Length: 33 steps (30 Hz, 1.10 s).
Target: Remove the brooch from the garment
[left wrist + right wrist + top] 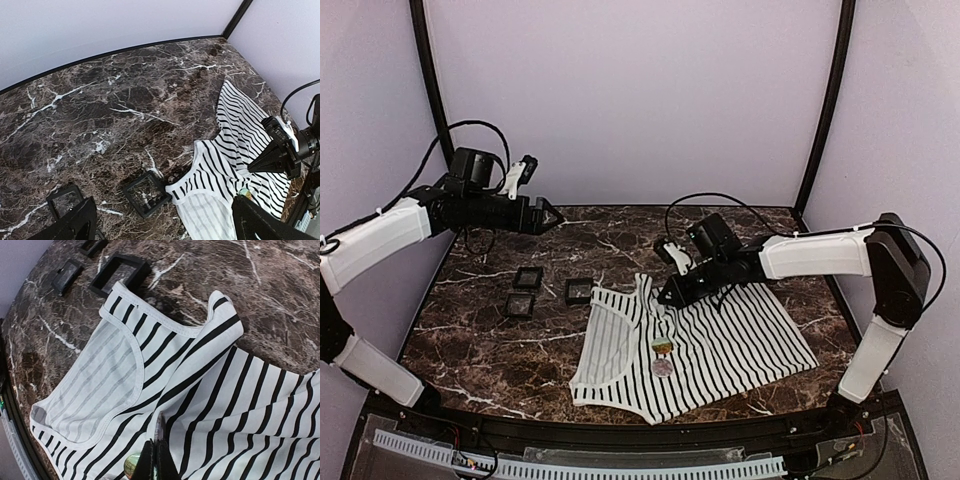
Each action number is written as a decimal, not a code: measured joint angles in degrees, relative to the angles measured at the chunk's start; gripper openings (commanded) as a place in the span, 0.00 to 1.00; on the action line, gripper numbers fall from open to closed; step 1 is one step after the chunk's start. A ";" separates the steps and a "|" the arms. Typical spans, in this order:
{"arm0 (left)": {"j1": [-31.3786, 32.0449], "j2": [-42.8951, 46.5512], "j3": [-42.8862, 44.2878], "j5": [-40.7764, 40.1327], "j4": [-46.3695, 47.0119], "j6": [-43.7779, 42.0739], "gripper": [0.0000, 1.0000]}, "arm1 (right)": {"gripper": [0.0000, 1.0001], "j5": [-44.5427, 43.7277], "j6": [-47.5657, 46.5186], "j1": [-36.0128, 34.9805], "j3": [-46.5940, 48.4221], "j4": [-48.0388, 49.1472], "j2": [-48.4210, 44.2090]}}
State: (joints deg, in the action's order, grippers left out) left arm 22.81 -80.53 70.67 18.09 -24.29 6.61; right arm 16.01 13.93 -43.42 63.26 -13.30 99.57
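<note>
Three small black boxes (528, 277) — on dark marble table (490, 350).

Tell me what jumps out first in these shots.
The white fabric top with thin black stripes, spread on the dark marble table right of centre, with the right claw shut above its front. Three small square black boxes sit left of it; the left claw hangs open, raised far left.

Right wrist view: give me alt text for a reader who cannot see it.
A white, black-striped garment lies spread on a dark marble table, with the right gripper, jaws shut, over it at the bottom edge. Small black boxes sit past its upper-left corner.
</note>
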 measured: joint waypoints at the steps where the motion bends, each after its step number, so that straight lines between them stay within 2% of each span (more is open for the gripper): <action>1: 0.44 0.00 -0.07 0.76 0.28 0.02 0.95 | 0.00 1.60 -0.07 0.00 -0.42 0.37 -0.37; 7: 2.78 -0.79 -0.59 5.22 2.01 0.46 0.94 | 0.00 8.24 -0.13 -0.02 -3.17 2.40 -2.40; 13: 4.94 -3.56 -1.07 8.04 2.82 1.38 0.93 | 0.00 4.90 0.22 -2.97 -5.70 2.73 -4.26; 14: 5.25 -4.02 -1.09 8.31 2.91 1.44 0.93 | 0.09 4.28 0.35 -4.00 -5.90 2.89 -4.44; 15: 5.60 -4.63 -1.11 8.61 2.97 1.53 0.93 | 0.25 3.82 0.59 -5.01 -6.08 2.99 -4.55; 17: 6.19 -5.60 -1.29 9.20 3.32 1.77 0.93 | 0.42 3.58 1.53 -6.60 -6.32 3.17 -4.59; 19: 6.69 -5.99 -1.57 9.57 3.32 2.29 0.93 | 0.54 3.56 2.60 -8.02 -6.56 3.63 -4.61; 20: 6.97 -6.03 -1.90 9.68 3.67 2.86 0.93 | 0.56 3.43 3.28 -8.50 -6.67 3.96 -4.68; 25: 9.14 -5.92 -4.17 9.38 6.95 6.86 0.91 | 0.54 1.90 8.55 -8.46 -8.37 5.03 -6.62; 33: 14.82 -1.70 -16.52 5.09 17.86 20.92 0.80 | 0.32 1.51 16.81 -6.67 -11.52 8.96 -7.19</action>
State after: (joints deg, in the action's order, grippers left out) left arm 37.63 -82.24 54.15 23.18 -6.44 27.53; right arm 17.52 30.74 -50.09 51.75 -4.34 92.38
